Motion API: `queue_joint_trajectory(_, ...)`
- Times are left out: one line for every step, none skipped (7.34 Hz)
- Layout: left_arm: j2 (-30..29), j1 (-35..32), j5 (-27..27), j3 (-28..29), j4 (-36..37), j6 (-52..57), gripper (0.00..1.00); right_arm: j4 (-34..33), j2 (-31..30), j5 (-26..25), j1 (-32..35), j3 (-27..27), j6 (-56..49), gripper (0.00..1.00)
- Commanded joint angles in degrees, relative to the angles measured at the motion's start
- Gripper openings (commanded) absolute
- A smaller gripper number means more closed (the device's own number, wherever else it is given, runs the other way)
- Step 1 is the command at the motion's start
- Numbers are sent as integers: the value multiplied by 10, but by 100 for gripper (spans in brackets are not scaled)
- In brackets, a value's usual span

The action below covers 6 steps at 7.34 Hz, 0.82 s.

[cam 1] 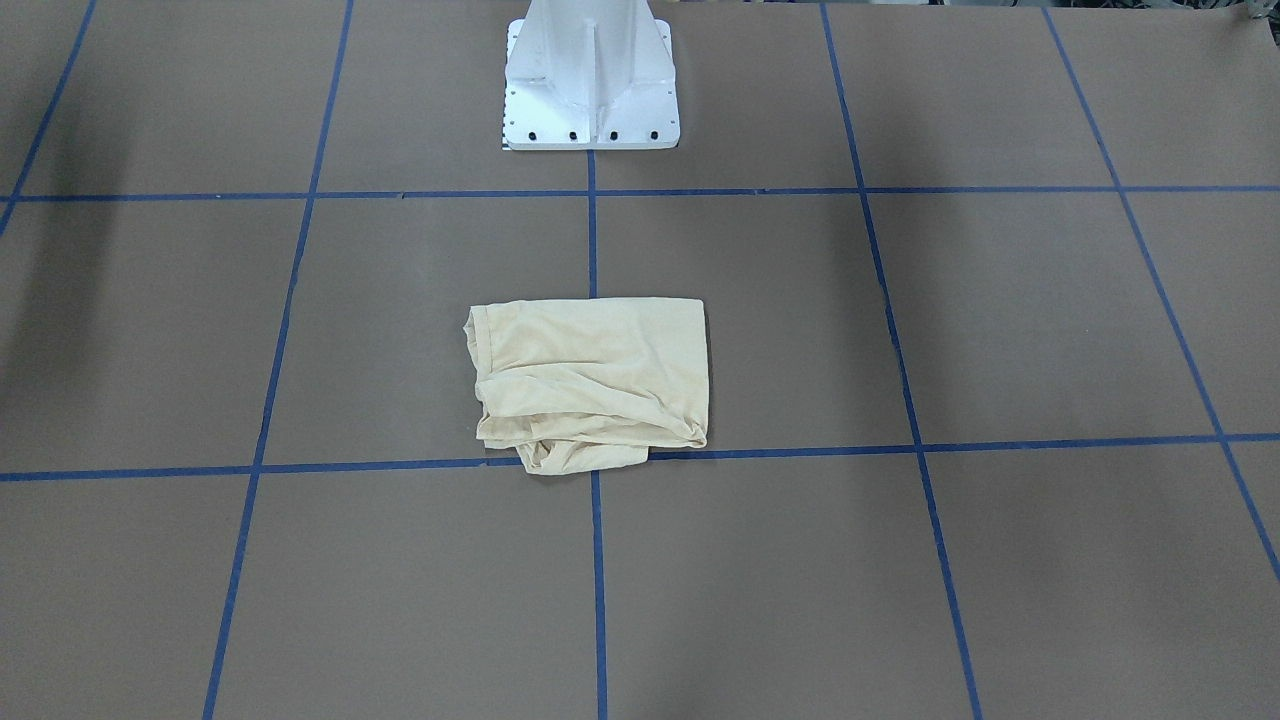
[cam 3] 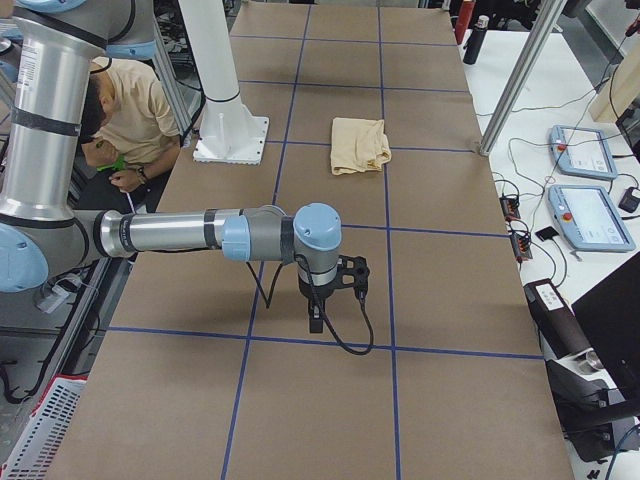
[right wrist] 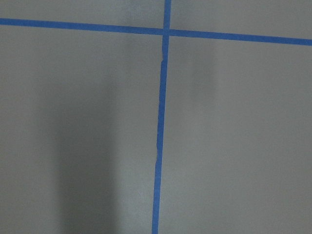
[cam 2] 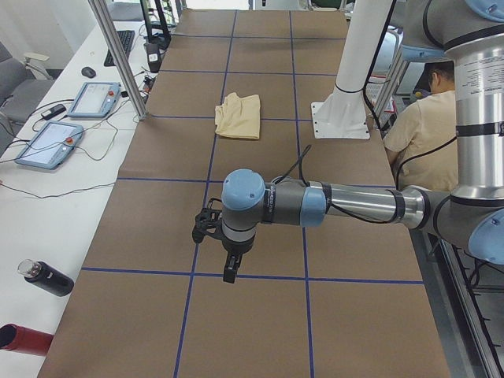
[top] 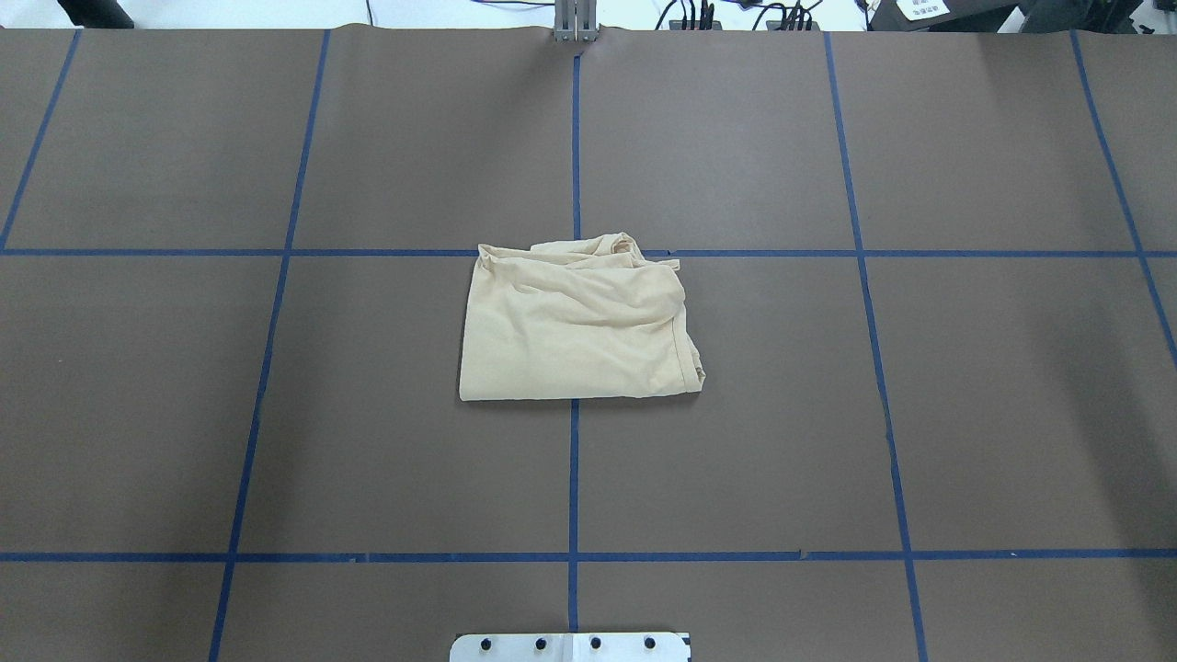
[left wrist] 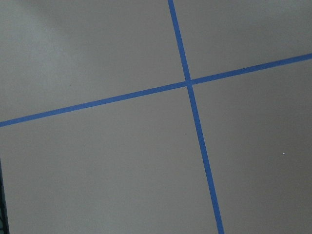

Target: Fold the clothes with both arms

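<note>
The T-shirt (top: 575, 322) lies at the middle of the counter (top: 276, 414), directly in front of the white pedestal (cam 1: 592, 90) and astride the centre blue tape line (top: 574, 460). It is gathered into a compact rectangle, print hidden. The edge nearest the robot is straight and flat. The far edge is rumpled, with a loose layer bulging past the outline onto the cross line. The left arm (cam 2: 331, 206) and right arm (cam 3: 190, 232) hang high over bare counter at opposite ends, both well apart from the garment. The left pincer (cam 2: 229, 276) and right pincer (cam 3: 316, 322) show only in the side views, so I cannot tell whether either is released or clenched. Neither holds cloth. Both wrist cameras show only counter and tape.

Judgement: folding is essentially complete, and any remaining work is tidying. To do that well, both pincers should take the rumpled far edge at its two corners, pinching every layer. They should lift together only a little, keep the cloth taut between them, and lay it back square. An uneven lift would likely pull the thin cloth open.

No container stands on the counter. A black bottle (cam 2: 46, 277) and a red bottle (cam 2: 20, 339) stand on the side bench (cam 2: 47, 197). Their contents cannot be seen.
</note>
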Motion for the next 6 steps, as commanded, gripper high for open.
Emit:
queue_joint_trajectory(15,0,-1,2,5,4,100,2,-2,0,0,0,0,100)
queue_joint_trajectory(15,3,-1,3,10,4,100,2,-3,-1,0,-1,0,100)
queue_joint_trajectory(14,4,0,14,7,3,100,2,-2,-2,0,-2,1,100)
queue_joint_trajectory(13,4,0,13,5,4,100,2,-2,-2,0,-3,1,100)
queue_joint_trajectory(14,4,-1,11,3,4,100,2,-2,-2,0,-3,1,100)
queue_joint_trajectory(12,4,-1,12,-16,4,100,2,-2,-2,0,-3,1,100)
